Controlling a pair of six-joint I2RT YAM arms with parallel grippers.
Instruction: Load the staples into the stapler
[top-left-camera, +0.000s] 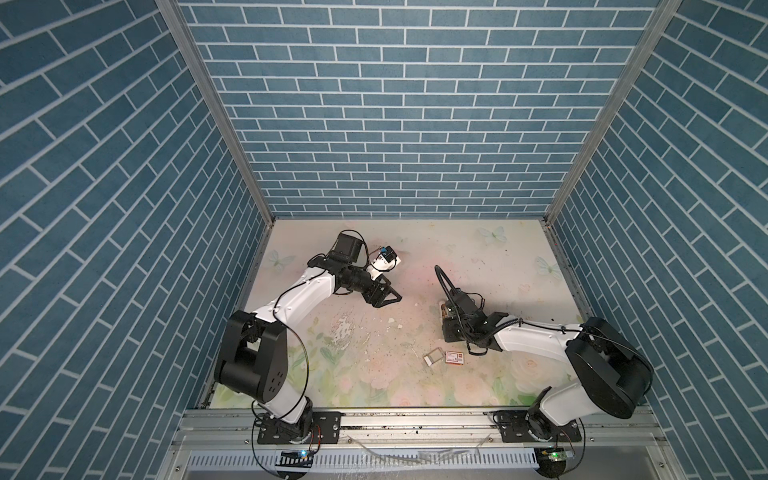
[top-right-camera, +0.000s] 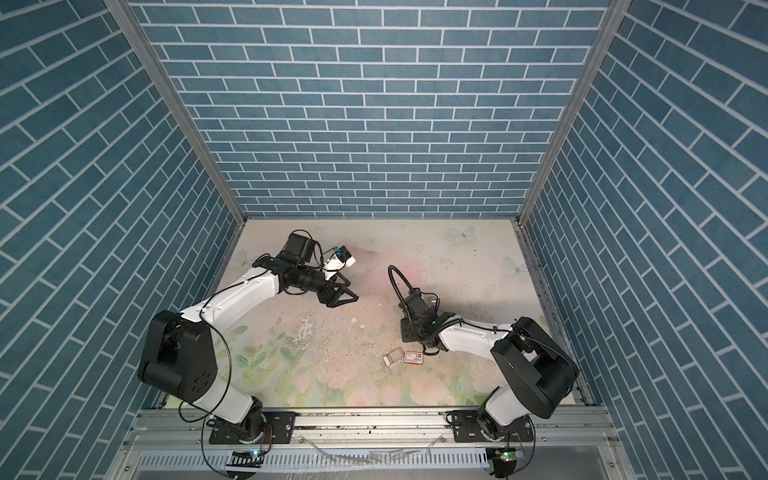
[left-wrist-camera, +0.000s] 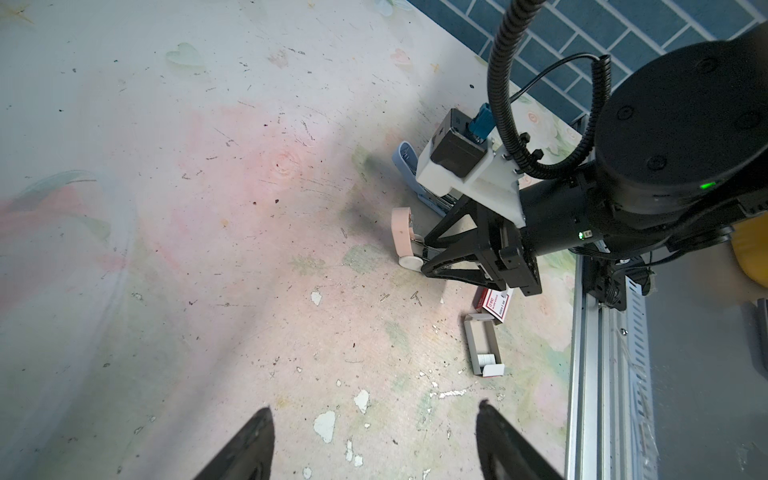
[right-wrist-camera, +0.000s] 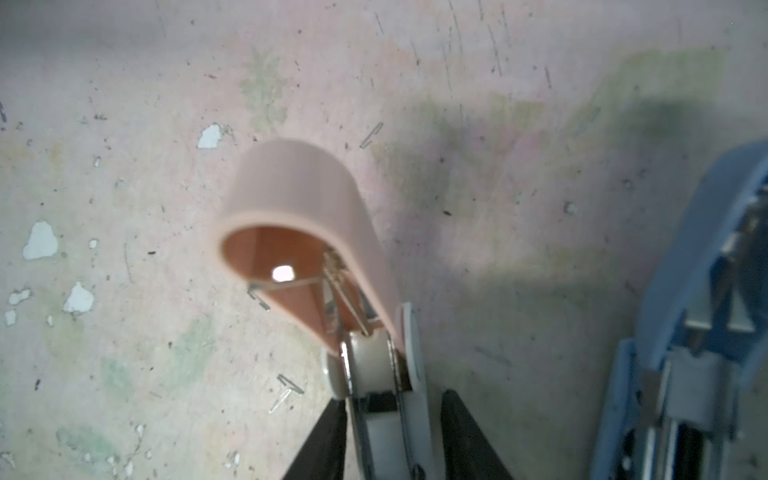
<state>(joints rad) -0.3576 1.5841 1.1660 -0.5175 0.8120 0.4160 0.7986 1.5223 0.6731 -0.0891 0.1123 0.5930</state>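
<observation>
Open stapler (right-wrist-camera: 307, 232) axis seemingly along right pincer (right-wrist-camera: 392, 403)

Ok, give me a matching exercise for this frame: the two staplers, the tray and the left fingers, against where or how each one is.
Things:
1. pink stapler
2. blue stapler
3. tray
4. left fingers

States:
A. wide apart, nothing between them
B. on the table beside the box
C. lid open, between the right fingers
D. next to the other stapler, no fingers around it

Pairs: 1-C, 2-D, 3-B, 4-A
</observation>
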